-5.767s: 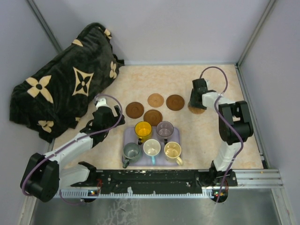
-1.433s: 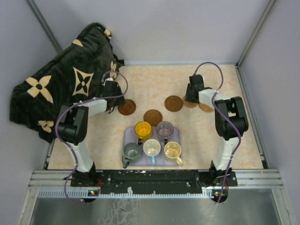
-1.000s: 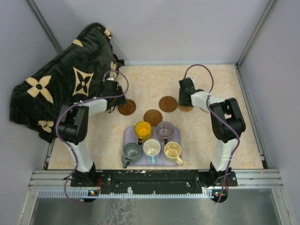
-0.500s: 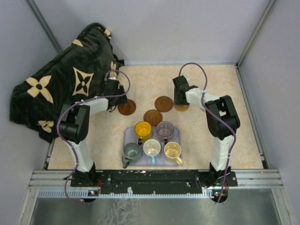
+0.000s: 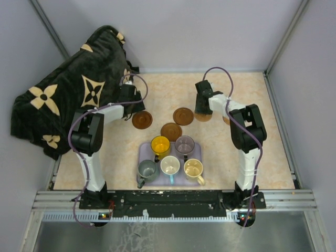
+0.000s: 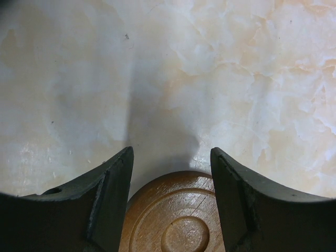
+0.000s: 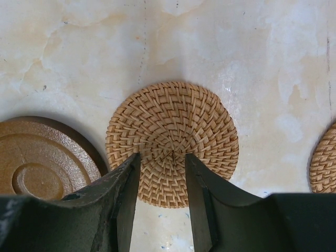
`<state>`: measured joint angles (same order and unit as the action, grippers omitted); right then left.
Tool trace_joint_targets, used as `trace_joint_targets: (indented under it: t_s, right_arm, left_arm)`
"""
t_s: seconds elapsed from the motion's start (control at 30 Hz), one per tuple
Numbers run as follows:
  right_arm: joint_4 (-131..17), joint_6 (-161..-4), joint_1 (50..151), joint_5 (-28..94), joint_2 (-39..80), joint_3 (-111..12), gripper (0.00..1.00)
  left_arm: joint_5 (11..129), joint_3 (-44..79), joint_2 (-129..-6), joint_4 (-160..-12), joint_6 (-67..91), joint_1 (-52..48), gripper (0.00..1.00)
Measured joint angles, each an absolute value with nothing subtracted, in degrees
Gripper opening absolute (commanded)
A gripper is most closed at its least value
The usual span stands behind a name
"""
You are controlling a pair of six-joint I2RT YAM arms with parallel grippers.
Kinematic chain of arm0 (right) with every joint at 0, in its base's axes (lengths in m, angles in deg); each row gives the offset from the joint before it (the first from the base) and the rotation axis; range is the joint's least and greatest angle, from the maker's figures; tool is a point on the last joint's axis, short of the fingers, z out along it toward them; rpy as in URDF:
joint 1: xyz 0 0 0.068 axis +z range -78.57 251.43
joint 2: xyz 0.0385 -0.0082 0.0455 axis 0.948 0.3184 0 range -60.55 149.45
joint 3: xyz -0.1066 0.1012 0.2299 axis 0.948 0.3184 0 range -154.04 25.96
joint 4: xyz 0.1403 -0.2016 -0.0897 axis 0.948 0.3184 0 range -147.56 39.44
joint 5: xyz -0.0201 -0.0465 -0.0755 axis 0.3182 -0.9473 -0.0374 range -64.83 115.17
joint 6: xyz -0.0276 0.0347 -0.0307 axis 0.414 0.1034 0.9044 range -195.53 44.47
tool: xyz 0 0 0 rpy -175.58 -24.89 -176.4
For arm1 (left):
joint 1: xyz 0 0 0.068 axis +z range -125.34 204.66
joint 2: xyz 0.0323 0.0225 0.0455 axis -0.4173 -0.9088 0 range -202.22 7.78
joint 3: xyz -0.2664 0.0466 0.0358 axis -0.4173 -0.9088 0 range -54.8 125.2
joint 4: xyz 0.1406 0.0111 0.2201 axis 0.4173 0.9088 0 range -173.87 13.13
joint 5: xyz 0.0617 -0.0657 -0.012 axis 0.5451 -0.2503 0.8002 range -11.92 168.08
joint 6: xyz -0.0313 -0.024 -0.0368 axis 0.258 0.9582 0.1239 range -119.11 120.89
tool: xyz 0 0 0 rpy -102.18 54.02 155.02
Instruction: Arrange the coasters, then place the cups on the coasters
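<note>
Three brown wooden coasters lie on the table: one [image 5: 142, 119] by my left gripper [image 5: 131, 113], two [image 5: 183, 116] [image 5: 171, 131] in the middle. In the left wrist view the brown coaster [image 6: 178, 215] lies flat under my open left gripper [image 6: 172, 151], its edges running behind both fingers. My right gripper [image 7: 161, 157] hangs open over a tan woven coaster [image 7: 172, 131], flat on the table. A second woven coaster [image 7: 324, 160] shows at the right edge. Yellow [image 5: 160, 144], purple-grey [image 5: 185, 143], grey-green [image 5: 147, 170], cream [image 5: 170, 165] and beige [image 5: 193, 169] cups stand on the tray.
The lavender tray [image 5: 143, 151] sits near the front between the arm bases. A black blanket with tan flower shapes [image 5: 68, 89] is heaped over the back left corner. Grey walls enclose the table on three sides.
</note>
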<state>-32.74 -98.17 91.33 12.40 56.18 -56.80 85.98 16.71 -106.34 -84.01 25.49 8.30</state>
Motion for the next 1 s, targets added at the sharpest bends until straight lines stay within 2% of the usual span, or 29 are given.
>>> trace_joint_targets:
  t_s: [0.43, 0.77, 1.0]
  right_arm:
    - [-31.3, -97.3, 90.2, 11.5, 51.9, -53.0, 0.57]
    - [-30.0, -95.5, 89.8, 6.6, 36.7, -51.4, 0.58]
    - [-29.1, -95.7, 88.9, 4.9, 34.4, -44.7, 0.61]
  left_arm:
    - [83.2, 15.3, -103.6, -83.2, 23.8, 8.4, 0.67]
    - [82.1, 9.5, -88.0, -84.1, 22.9, 8.4, 0.68]
    - [82.5, 1.6, -81.8, -84.9, 22.4, 8.4, 0.73]
